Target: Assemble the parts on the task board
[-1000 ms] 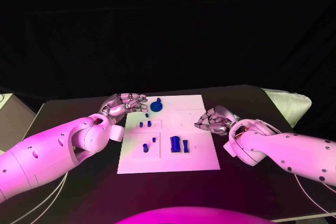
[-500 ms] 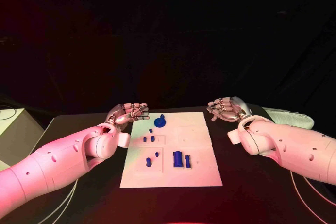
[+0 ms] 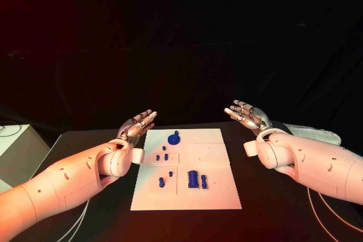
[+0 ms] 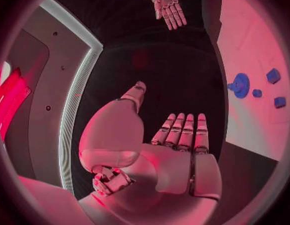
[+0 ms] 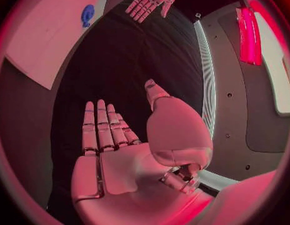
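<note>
Now we see the left hand (image 3: pixel 137 125) and right hand (image 3: pixel 248 116) raised flat, fingers straight, holding nothing, either side of the task board (image 3: pixel 215 192) on the counter (image 3: pixel 280 216). Its blue parts (image 3: pixel 193 179) seem to stand in the board, apart from both hands.

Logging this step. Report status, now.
Left hand open, right hand open, both off the task board. Blue parts sit untouched. Nothing in the way.
</note>
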